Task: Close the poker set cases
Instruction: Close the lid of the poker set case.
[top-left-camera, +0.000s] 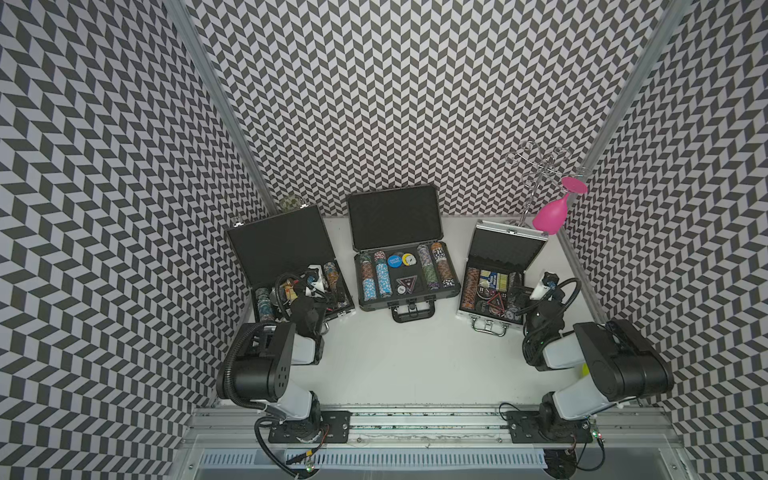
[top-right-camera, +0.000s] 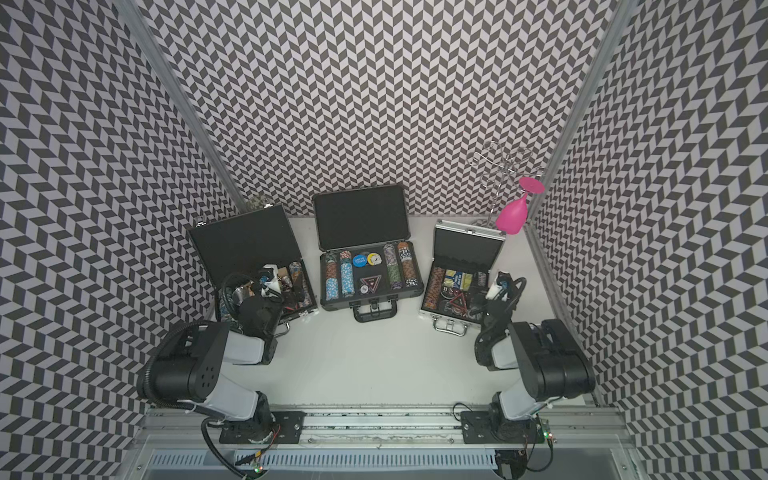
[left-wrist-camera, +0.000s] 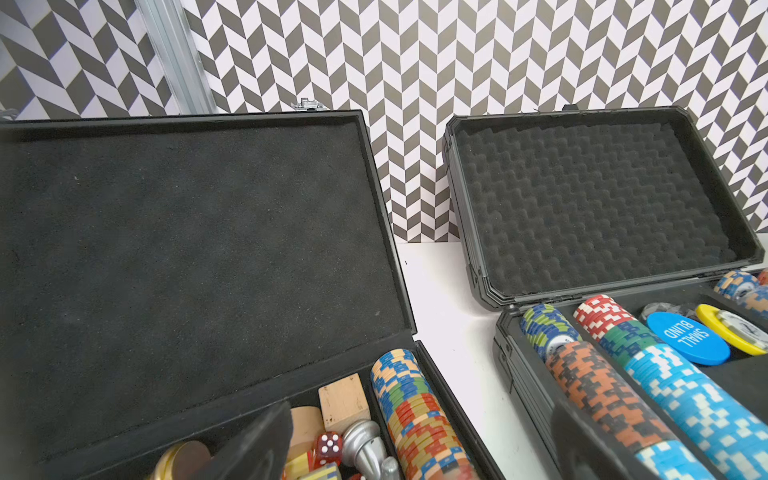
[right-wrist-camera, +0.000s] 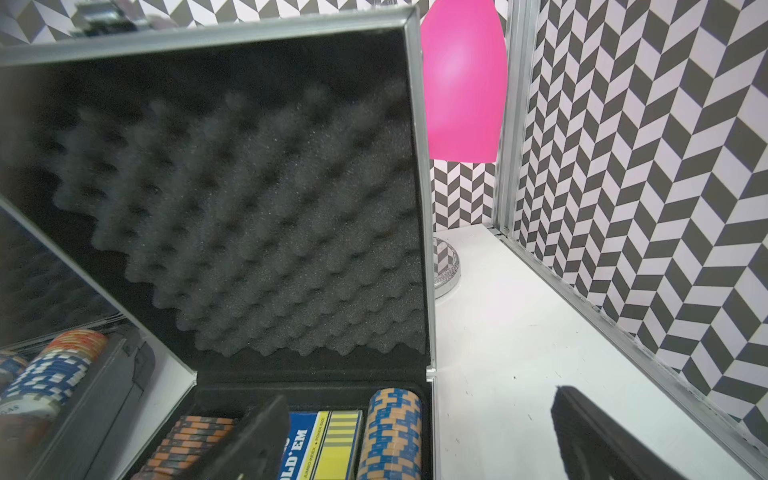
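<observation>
- Black flocked lining on the raised lid of the flat black case (top-left-camera: 276, 243), open directly ahead of the left gripper (left-wrist-camera: 419, 411); tray of chips (left-wrist-camera: 419, 444) and a red die (left-wrist-camera: 328, 449) right beneath it
- Left gripper spread to full width and holding nothing, one finger over that tray, the other out toward the ribbed dark grey case (top-left-camera: 397, 216)
- Ribbed dark grey case to the right of the left gripper and left of the right gripper, lid up, egg-crate foam (left-wrist-camera: 590, 203) inside, handle (top-left-camera: 413, 312) on the side nearest the arms
- Silver aluminium case (top-left-camera: 505, 247) beneath and ahead of the right gripper (right-wrist-camera: 419, 397), lid raised
- Right gripper likewise fully spread and empty, one finger above the card deck (right-wrist-camera: 320, 444), the other over bare white table (right-wrist-camera: 519, 332) outside the case wall
- Likely handling: rigid hinged lids, stiff not soft, probably light beside the chip-laden bases; bases likely heavy enough to stay put under a push
- Best contact probably the free top edge of each lid, reached from behind, then pressed forward and down; smooth rims, possibly slippery under a fingertip
- Hazard beyond the right gripper: pink goblet (right-wrist-camera: 463, 83) hanging upside down on a wire rack (right-wrist-camera: 446, 270) just behind the silver lid, probably fragile
</observation>
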